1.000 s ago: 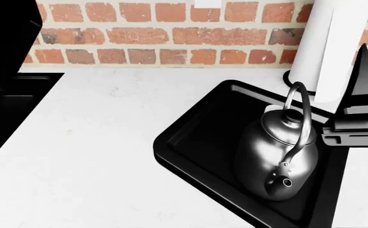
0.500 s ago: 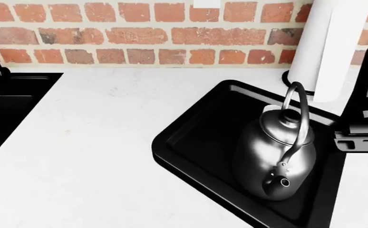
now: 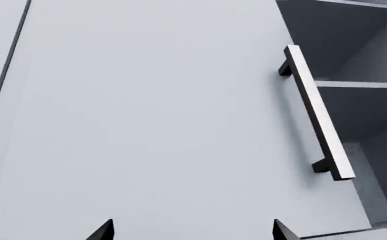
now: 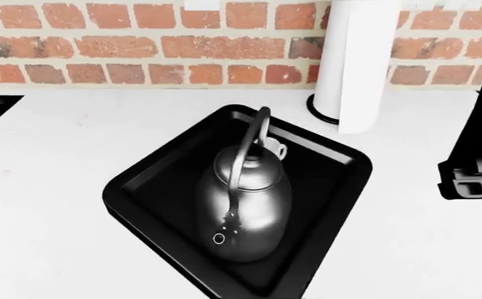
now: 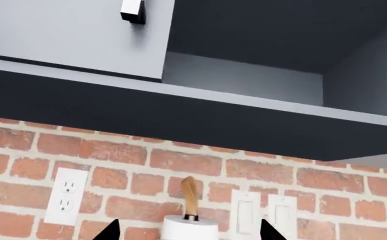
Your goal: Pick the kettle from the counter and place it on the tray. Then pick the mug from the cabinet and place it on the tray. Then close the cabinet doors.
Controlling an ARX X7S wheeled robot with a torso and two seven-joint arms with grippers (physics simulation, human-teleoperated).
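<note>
Silver kettle (image 4: pixel 245 202) and newly visible white mug (image 4: pixel 273 148) share the black tray (image 4: pixel 141 180); both hands are open and empty, the left facing the unclosed cabinet door (image 3: pixel 147 120).

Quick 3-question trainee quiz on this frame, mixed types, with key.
1. True or false: the kettle stands on the tray.
2. What white item sits on the tray right behind the kettle? A) mug B) bowl C) spoon
3. Fill in: in the left wrist view, bare shelves show beside the door, so the cabinet is ____.

Key: 1 true; 2 A; 3 open.
</note>
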